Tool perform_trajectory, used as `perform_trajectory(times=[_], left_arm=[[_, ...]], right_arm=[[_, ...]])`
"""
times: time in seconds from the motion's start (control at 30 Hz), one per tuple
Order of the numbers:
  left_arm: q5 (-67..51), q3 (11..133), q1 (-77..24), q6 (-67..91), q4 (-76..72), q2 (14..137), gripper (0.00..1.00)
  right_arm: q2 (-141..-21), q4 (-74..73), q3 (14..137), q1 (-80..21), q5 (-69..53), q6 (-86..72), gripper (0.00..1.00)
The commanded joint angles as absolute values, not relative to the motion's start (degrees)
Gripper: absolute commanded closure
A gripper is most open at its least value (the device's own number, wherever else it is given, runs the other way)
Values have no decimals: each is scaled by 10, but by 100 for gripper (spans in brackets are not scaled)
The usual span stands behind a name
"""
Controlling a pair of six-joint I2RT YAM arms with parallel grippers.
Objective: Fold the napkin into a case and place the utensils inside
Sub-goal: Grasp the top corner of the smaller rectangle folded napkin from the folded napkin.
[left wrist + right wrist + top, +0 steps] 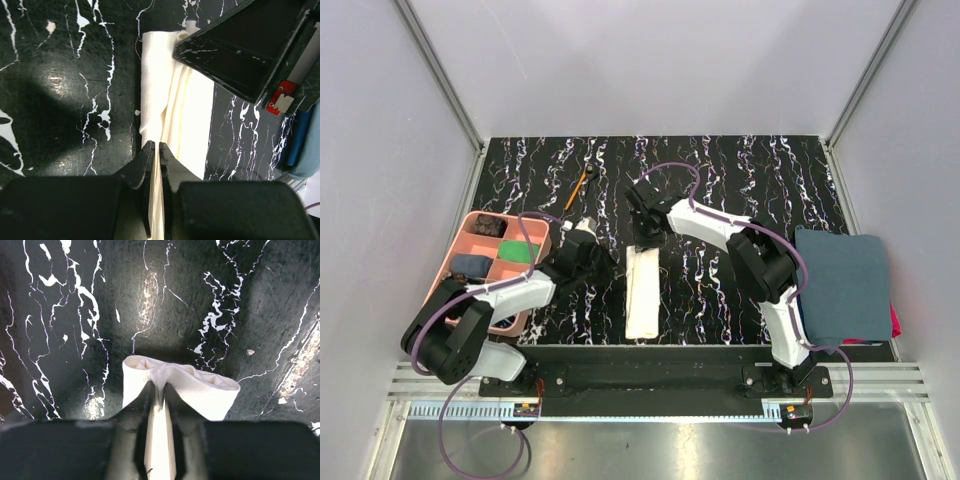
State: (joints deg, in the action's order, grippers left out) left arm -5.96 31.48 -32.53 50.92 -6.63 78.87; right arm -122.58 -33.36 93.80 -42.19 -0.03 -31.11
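The napkin (642, 300) lies as a narrow cream strip, the case, running near to far at the table's middle. My left gripper (616, 268) comes in from the left; in its wrist view the gripper (155, 146) is shut on a layer along the left side of the napkin (190, 115). My right gripper (645, 240) is over the strip's far end. In the right wrist view the gripper (159, 387) pinches the cloth, and the napkin (200, 390) puckers up on either side of it. Of the utensils, an orange-handled stick (582, 185) lies far left of the strip.
A pink compartment tray (510, 217) with small items sits at the left, beside the left arm. A folded dark blue-grey towel (842, 285) lies at the right edge, with something pink under its near corner (894, 325). White walls enclose the black marbled table.
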Motion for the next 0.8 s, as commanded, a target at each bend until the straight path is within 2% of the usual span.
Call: perform_trajectory(times=[0.0, 0.07, 0.1, 0.2, 0.33, 0.53, 0.77], left_arm=[[-43, 336, -322, 493, -71, 762, 86], [-47, 344, -319, 482, -66, 758, 82], [-46, 344, -319, 478, -68, 757, 75], [-61, 357, -317, 454, -73, 766, 71], [-79, 373, -318, 461, -59, 796, 81], [-63, 306, -342, 522, -115, 798, 91], [-36, 301, -404, 557, -175, 862, 96]], right_arm=[[-1204, -345, 955, -427, 20, -293, 87], [-1191, -345, 945, -428, 8, -286, 91], [-1175, -345, 940, -428, 3, -283, 92], [-1142, -328, 907, -428, -26, -275, 98], [-1100, -284, 854, -421, -64, -263, 100], [-1087, -257, 837, -392, -138, -248, 100], [-1090, -225, 817, -364, -201, -253, 100]])
